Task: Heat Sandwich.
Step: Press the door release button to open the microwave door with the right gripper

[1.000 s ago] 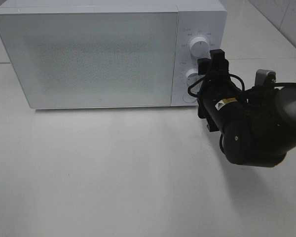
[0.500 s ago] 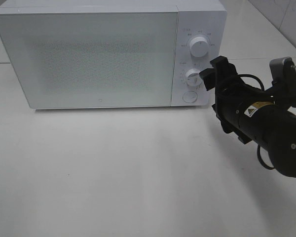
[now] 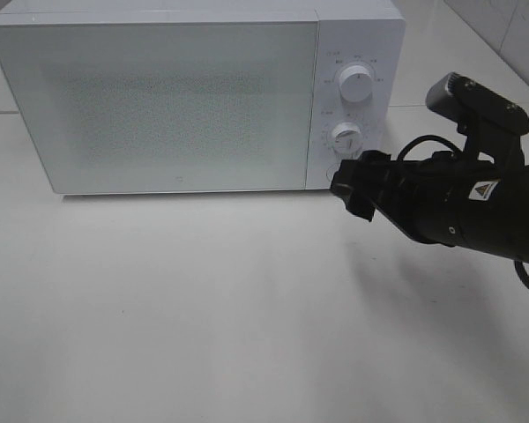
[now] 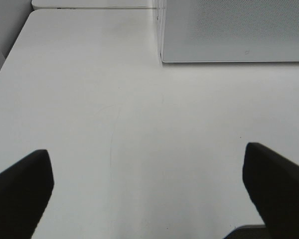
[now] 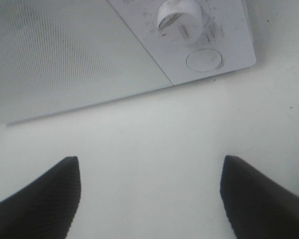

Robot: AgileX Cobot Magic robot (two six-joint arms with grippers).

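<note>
Since a second ago my right arm has drawn back toward me. The right gripper [image 3: 350, 189] has come off the lower dial [image 3: 345, 137] and now hangs low at the microwave's [image 3: 159, 97] near right corner, just in front of the round button [image 5: 204, 59].

Nearest me is bare white table [image 3: 203, 308]. The left gripper [image 4: 149, 194] hovers over it with its fingers spread wide and nothing between them. It faces the microwave's near left corner, well apart from it. The right gripper's fingers also stand apart and hold nothing.

A small yellow triangle sticker [image 3: 486, 189] sits on the right arm's black housing; I cannot read any print on it.

Farther back, the microwave's frosted door is closed. The upper dial [image 3: 356, 85] sits above the lower one, and the markings ringing both are too small to read.

I cannot tell where the sandwich is or which way it points, as no view shows it.
</note>
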